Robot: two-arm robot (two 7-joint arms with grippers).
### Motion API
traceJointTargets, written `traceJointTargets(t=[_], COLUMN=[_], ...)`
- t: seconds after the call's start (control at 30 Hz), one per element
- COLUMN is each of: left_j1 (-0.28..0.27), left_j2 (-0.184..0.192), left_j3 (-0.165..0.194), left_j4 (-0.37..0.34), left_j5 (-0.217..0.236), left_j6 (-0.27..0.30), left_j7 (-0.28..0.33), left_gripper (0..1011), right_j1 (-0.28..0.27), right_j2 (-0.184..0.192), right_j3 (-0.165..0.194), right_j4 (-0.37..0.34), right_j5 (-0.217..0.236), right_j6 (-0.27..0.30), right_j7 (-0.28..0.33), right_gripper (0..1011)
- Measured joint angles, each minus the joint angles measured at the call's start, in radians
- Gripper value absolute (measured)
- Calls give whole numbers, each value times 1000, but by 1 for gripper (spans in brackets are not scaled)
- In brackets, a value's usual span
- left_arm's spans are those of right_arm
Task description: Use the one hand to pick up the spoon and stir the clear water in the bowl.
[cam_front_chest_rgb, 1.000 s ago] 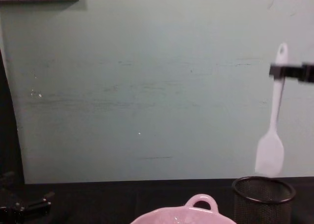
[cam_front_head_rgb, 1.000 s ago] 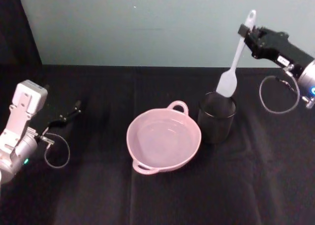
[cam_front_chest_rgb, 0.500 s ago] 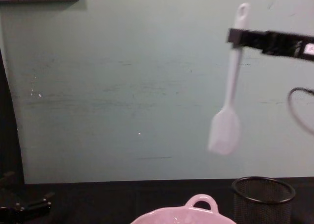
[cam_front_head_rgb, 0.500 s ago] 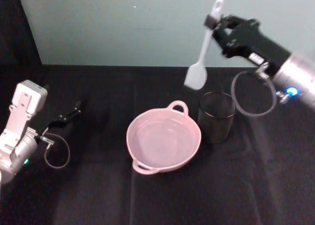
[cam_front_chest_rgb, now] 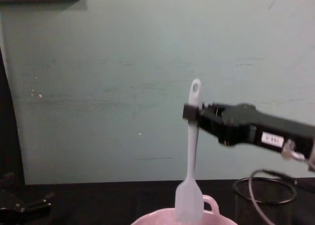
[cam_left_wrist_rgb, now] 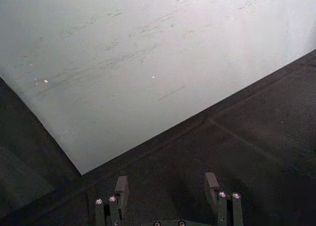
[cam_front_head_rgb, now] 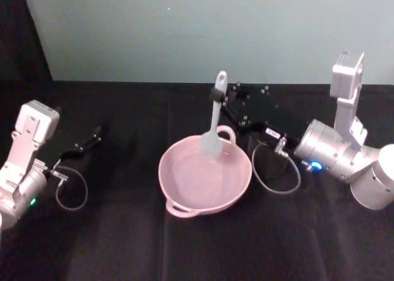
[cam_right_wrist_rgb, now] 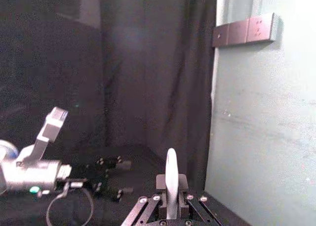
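White spoon (cam_front_chest_rgb: 193,151) upright, handle top clamped in right gripper (cam_front_chest_rgb: 189,112) | blade low over pink bowl (cam_front_head_rgb: 161,176), possibly touching the water | black mesh cup (cam_front_chest_rgb: 271,212) just beside bowl, under right arm | left gripper (cam_left_wrist_rgb: 168,186) parked at table's (cam_front_head_rgb: 123,250) left, fingers apart

In the chest view the bowl (cam_front_chest_rgb: 158,218) is cut off by the lower edge. Just its far rim and loop handle show, so the water is out of sight there. The spoon (cam_front_chest_rgb: 189,201) hangs with its blade low at that rim; whether the tip touches the water cannot be told. The mesh cup (cam_front_chest_rgb: 266,191) is cut by the same edge, and in the head view it sits largely hidden behind the right hand (cam_front_head_rgb: 216,97). In the right wrist view the spoon's blade is hidden below the fingers. The left hand (cam_left_wrist_rgb: 166,182) is cut off behind its fingertips.
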Motion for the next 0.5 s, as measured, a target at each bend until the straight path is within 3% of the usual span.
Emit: traceJointTargets(t=[0.2, 0.5], left_j1=[0, 0], left_j2=[0, 0], left_j3=[0, 0], left_j4=[0, 0], left_j5=[0, 0], left_j6=[0, 0], left_j7=[0, 0], left_gripper=[1011, 1011], right_j1=[-30, -60], right_j2=[7, 12], right_j3=[1, -9], right_j4=[28, 17], right_j5=[-11, 21], right_j6=[-38, -9], right_j7=[53, 102], right_gripper=[136, 136])
